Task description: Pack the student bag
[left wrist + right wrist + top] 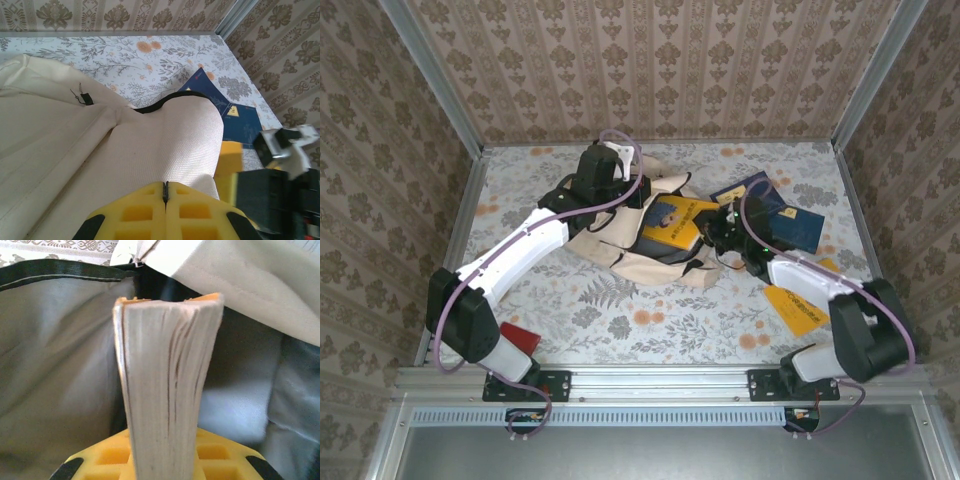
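The student bag [620,245] lies in the middle of the bench [620,325]. The left fingers [137,212], fully closed, pinch its fabric and lift the mouth. The right fingers [112,456] clamp a yellow book [167,380] at the bag's opening. Next, I think, a deeper push is needed, then release.

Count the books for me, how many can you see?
5: a yellow book entering the student bag, two navy books overlapping beside it, an orange book nearer, a red book at the front left. Others may hide inside.

The mouth of the student bag [625,262] is largely blocked by the yellow book [170,390]; gaps are left on either side. Open table [620,320] is found in front; the right is crowded by blue books [790,225].
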Robot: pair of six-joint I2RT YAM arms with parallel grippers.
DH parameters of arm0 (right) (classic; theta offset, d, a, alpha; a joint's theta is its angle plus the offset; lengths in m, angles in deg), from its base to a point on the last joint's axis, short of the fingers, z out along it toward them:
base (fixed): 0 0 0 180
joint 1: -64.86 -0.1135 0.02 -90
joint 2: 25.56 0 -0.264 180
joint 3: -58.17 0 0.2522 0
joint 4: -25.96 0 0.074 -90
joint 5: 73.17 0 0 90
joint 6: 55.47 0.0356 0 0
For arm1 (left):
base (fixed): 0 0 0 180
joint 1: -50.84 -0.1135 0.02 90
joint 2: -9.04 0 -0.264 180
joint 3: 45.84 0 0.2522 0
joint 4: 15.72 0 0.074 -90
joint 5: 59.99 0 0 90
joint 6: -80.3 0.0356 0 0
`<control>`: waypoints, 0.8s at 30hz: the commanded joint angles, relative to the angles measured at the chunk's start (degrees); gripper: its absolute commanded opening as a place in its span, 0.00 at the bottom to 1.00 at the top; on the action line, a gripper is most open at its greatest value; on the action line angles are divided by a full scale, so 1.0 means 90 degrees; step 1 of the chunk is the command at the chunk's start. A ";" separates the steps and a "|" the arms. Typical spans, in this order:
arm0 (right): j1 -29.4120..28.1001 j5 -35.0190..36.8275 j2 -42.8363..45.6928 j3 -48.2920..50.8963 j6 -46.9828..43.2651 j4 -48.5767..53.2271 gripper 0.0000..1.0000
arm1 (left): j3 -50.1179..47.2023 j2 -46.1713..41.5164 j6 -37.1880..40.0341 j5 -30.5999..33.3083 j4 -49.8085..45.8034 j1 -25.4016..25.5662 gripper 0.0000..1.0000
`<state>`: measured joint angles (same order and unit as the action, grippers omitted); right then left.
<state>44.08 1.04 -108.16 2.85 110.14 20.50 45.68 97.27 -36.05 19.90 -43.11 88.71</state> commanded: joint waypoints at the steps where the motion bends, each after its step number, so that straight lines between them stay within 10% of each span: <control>1: -0.0298 0.0481 -0.0608 -0.0647 0.0671 -0.1559 0.07 | 0.0328 -0.0217 -0.0210 -0.0214 0.0423 0.0050 0.00; 24: -0.1559 0.1637 -0.4864 -0.3696 0.1682 -0.2327 0.20 | 0.0205 -0.0474 -0.0397 -0.0120 0.0275 -0.0124 0.00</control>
<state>30.99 15.62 -150.81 -28.10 122.93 2.12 46.07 96.50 -37.71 19.73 -43.20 88.12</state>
